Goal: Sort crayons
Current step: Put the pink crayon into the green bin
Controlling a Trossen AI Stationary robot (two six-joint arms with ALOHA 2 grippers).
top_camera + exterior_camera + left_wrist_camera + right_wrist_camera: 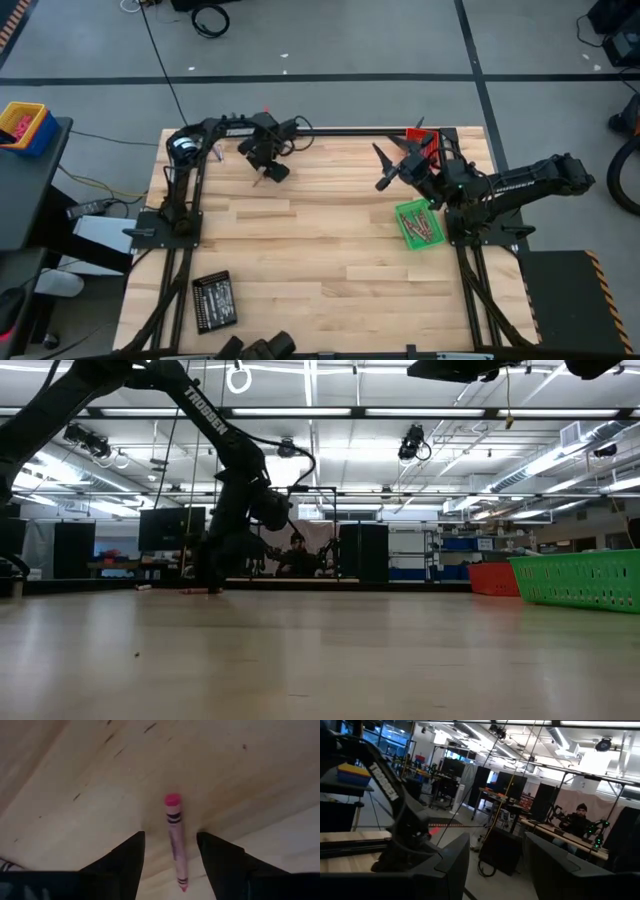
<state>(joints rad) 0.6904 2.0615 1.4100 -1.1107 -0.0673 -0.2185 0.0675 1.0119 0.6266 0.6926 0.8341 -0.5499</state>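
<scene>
Two dark arms, left arm (215,440) with white lettering along link, tapered black fingers (125,862), black cabling at frame left

Pink crayon (175,840) flat between fingers (125,865)

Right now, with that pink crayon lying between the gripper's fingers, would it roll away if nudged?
Probably, yes. The pink crayon is a round, slim stick lying flat on the smooth wooden table, so a sideways push would likely roll it. It looks stiff and light, so it should lift easily. The left gripper stands open with a finger on either side, which might block a roll.
</scene>
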